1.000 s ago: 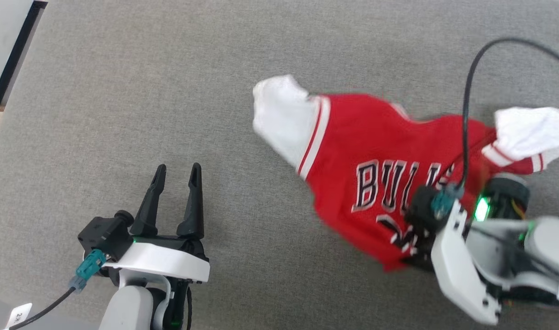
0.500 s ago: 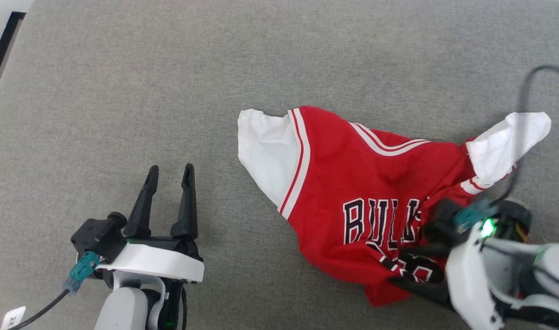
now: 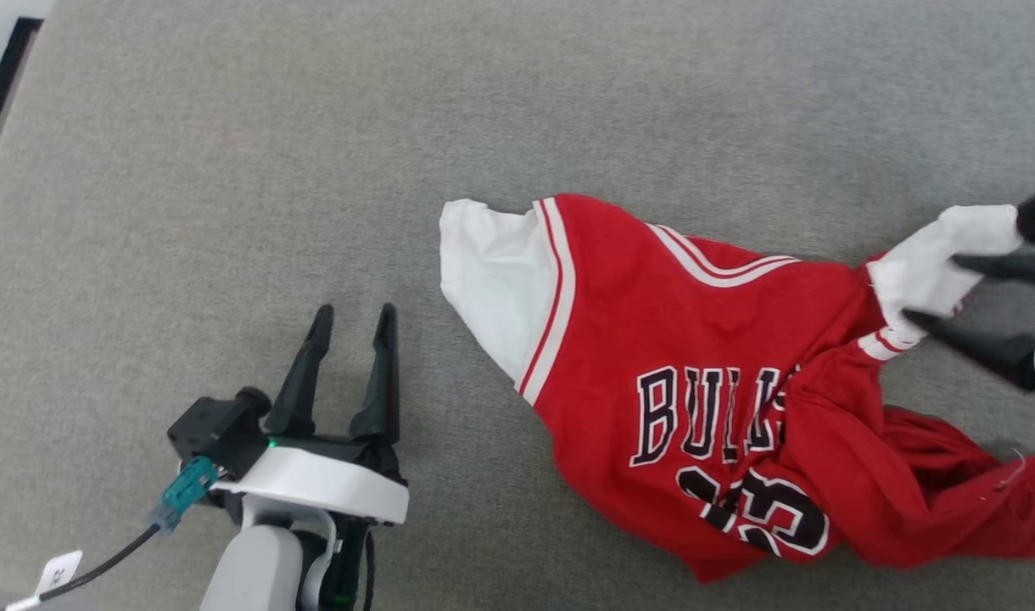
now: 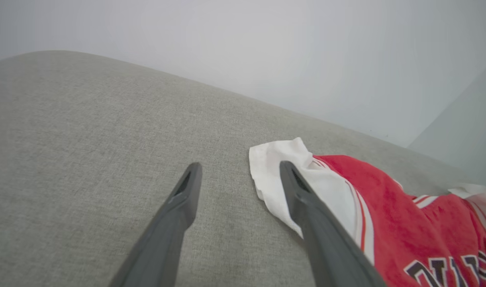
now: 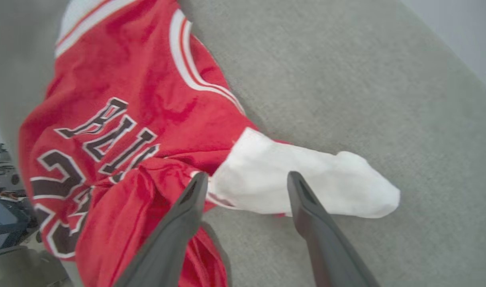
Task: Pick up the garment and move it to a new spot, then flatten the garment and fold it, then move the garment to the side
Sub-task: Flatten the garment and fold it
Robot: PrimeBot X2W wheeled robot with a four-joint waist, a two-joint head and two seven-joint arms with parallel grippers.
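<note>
Presently we find the garment (image 3: 696, 373) lying right of centre on the grey fabric surface (image 3: 229, 170), chest side up, with its black, white-outlined lettering (image 3: 708, 412) and numbers showing. The left sleeve (image 3: 488, 271), white, lies flat and points left. The red hem (image 3: 950, 501) is bunched and folded over at the near right. The right sleeve (image 3: 912, 276), also white, stretches toward the far right.

The right gripper (image 3: 933, 288) enters from the right edge with its fingers spread wide, both over the right sleeve. In the right wrist view the sleeve crosses the gap between the two tips (we cannot tell whether either finger touches the cloth). It grips nothing.

The left gripper (image 3: 355, 310) sits at the near left over bare surface. Its fingers are fully parted and empty, left of the left sleeve and apart from it. The left wrist view shows that sleeve just beyond the right-hand finger.
</note>
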